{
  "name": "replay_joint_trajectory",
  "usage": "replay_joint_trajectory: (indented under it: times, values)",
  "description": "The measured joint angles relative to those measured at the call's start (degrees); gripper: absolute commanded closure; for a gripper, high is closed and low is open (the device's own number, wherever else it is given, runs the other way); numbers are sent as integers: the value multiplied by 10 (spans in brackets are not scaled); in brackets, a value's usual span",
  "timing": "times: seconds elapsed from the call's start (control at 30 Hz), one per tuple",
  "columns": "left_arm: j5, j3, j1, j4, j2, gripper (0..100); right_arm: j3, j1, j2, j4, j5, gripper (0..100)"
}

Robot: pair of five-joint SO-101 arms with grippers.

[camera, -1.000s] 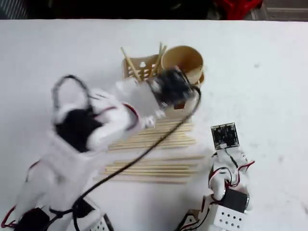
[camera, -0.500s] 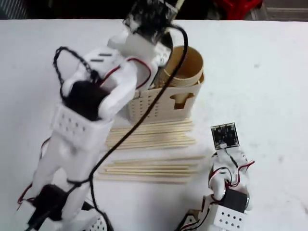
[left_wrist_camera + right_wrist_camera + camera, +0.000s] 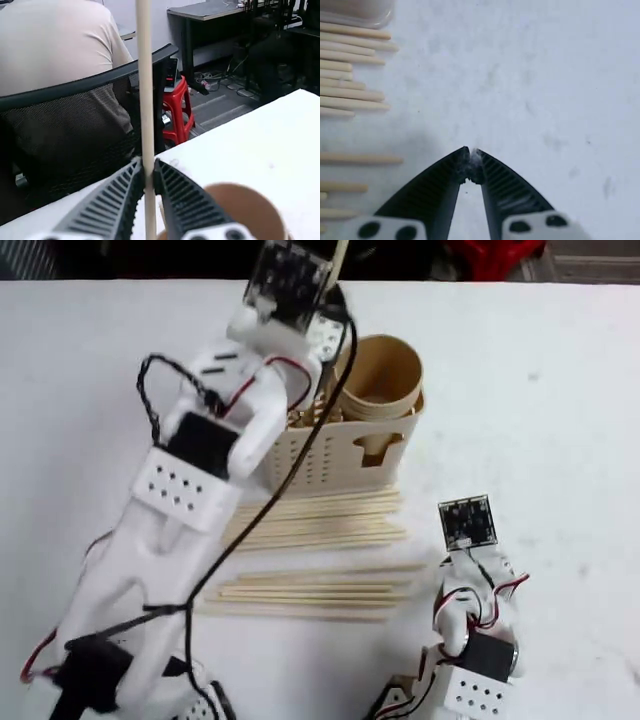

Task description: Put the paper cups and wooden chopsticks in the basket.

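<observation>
Two rows of chopsticks (image 3: pixel 318 523), high view: laid flat on the table just in front of the basket (image 3: pixel 340 455), not yet collected; paper cups (image 3: pixel 380 375) are stacked in its end.
Left gripper (image 3: pixel 149 175), left wrist view: pinched on one chopstick (image 3: pixel 145 75), held upright above the basket beside the cups, probably so that it can be dropped in end-first.
Right gripper (image 3: pixel 471 159), right wrist view: pressed together on nothing, parked low over the table (image 3: pixel 545 75).

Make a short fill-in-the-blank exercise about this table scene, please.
1. The left gripper is shut on one wooden ____.
2. The paper cups stand inside the ____.
3. The right gripper is shut and holds ____.
Missing words: chopstick; basket; nothing.
</observation>
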Motion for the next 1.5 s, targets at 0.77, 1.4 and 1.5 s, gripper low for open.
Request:
replay_joint_trajectory:
  times: [0.77, 1.4, 1.5]
  values:
    - [2, 230, -1, 52, -298, 954, 0, 0, 0, 0, 0, 981]
    - [-142, 479, 63, 244, -360, 965, 0, 0, 0, 0, 0, 981]
    - [-142, 513, 71, 210, -335, 963, 0, 0, 0, 0, 0, 981]
